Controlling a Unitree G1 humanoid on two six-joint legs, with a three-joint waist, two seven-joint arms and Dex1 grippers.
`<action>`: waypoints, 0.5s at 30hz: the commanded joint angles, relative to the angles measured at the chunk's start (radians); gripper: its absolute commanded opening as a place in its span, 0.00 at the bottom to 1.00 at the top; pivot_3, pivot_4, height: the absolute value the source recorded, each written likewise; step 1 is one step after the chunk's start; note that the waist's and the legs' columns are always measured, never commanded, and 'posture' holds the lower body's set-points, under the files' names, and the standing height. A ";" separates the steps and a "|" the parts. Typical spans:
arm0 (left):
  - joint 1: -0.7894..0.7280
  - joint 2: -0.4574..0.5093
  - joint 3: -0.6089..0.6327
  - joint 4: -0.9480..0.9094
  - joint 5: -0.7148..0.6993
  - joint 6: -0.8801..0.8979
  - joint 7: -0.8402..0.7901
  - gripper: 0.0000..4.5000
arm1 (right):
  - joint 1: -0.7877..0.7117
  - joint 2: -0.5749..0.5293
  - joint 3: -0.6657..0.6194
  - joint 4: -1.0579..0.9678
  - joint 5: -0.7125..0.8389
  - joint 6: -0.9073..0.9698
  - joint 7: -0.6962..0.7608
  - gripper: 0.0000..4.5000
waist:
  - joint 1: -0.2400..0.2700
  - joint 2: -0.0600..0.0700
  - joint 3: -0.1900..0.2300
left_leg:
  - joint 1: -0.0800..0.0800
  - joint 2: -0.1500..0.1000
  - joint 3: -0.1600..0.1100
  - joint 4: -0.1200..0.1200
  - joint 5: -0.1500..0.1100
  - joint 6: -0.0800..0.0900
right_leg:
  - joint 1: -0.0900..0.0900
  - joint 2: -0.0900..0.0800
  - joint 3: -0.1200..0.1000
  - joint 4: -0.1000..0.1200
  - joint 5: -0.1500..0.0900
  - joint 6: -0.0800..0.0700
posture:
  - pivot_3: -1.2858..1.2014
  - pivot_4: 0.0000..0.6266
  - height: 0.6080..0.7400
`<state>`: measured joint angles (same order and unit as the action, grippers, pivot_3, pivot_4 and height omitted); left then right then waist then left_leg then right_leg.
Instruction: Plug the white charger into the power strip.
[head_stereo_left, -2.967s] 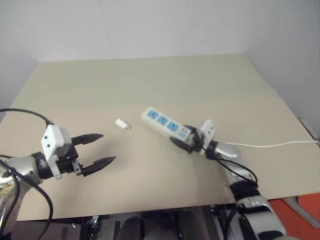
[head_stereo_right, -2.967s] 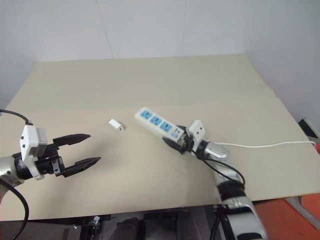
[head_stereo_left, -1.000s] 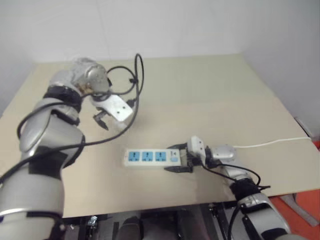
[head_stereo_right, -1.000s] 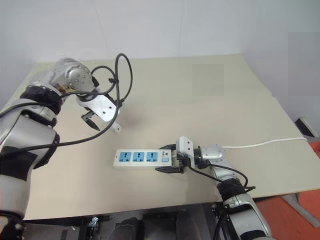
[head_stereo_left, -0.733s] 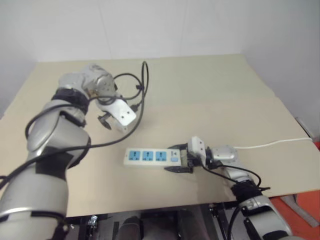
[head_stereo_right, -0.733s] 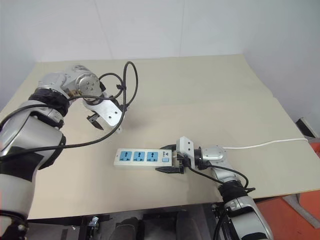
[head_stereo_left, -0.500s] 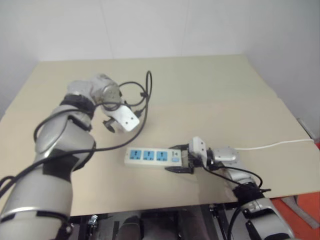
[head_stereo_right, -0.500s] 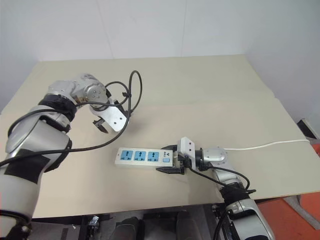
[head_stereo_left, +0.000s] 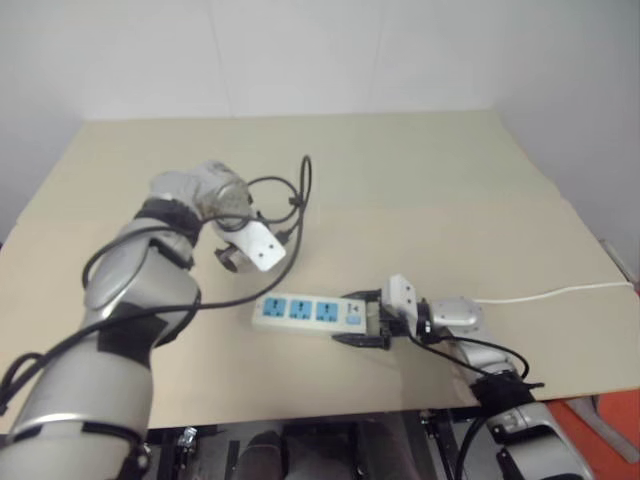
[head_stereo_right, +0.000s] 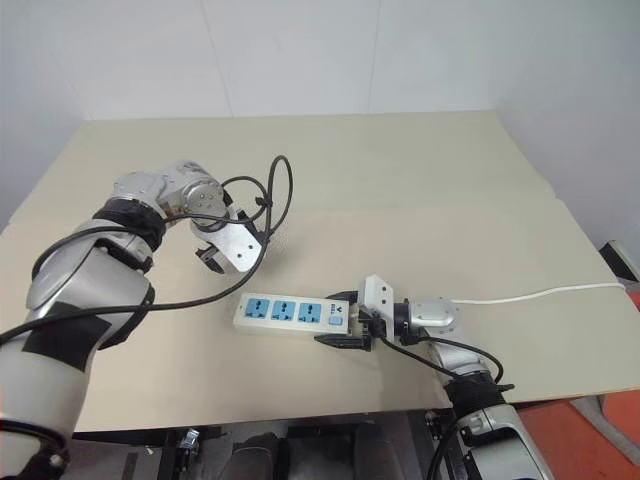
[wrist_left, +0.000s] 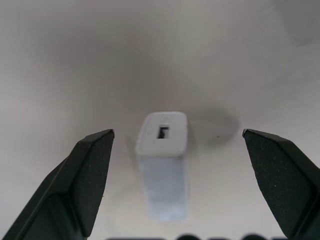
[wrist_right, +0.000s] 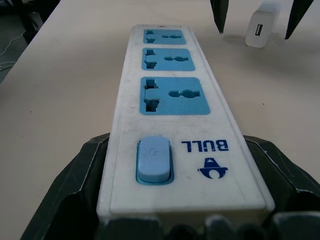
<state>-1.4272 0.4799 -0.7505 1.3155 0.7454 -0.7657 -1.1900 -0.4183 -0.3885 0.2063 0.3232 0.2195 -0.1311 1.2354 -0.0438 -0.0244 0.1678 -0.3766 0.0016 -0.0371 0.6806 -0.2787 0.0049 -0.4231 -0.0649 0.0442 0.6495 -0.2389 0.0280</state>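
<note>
— Where's the white charger (wrist_left: 163, 165)?
— On the table (head_stereo_right: 400, 180), between the spread fingers of the left pincer (wrist_left: 177, 150), touching neither — it has come lower over it than a second ago.
— And the power strip (head_stereo_right: 292, 313)?
— Now still, switch end clamped in the right pincer (head_stereo_right: 338, 319).

I seem to be working in a bare test room or lab: a plain beige table (head_stereo_right: 400, 170) against blank white walls (head_stereo_right: 300, 50).
</note>
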 joint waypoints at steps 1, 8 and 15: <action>0.004 0.000 0.003 -0.003 0.009 -0.013 0.026 1.00 | 0.010 -0.001 -0.005 -0.027 0.015 0.017 -0.003 0.76 | 0.000 0.000 0.000 | 0.000 0.000 0.000 0.000 0.000 0.000 | 0.000 0.000 0.000 0.000 0.000 0.000 | 0.52 0.24 1.00; 0.018 -0.010 -0.006 -0.002 0.027 -0.025 0.055 0.86 | 0.016 -0.003 -0.014 -0.045 0.021 0.036 -0.011 0.76 | 0.002 0.000 0.000 | 0.000 0.000 0.000 0.000 0.000 0.000 | 0.001 0.000 0.000 0.000 0.000 0.000 | 0.52 0.24 1.00; 0.017 -0.015 -0.008 -0.001 0.051 -0.031 0.101 0.37 | 0.023 -0.003 -0.020 -0.061 0.020 0.045 -0.019 0.76 | 0.005 0.000 0.000 | 0.001 -0.001 0.000 0.002 0.000 0.000 | 0.001 -0.001 0.000 0.000 0.000 0.000 | 0.52 0.24 1.00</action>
<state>-1.4111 0.4727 -0.7615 1.3173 0.7934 -0.7887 -1.1147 -0.4016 -0.3914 0.1914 0.2961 0.2204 -0.0950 1.2189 -0.0391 -0.0245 0.1678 -0.3760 0.0007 -0.0374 0.6828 -0.2787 0.0049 -0.4219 -0.0655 0.0442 0.6496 -0.2388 0.0282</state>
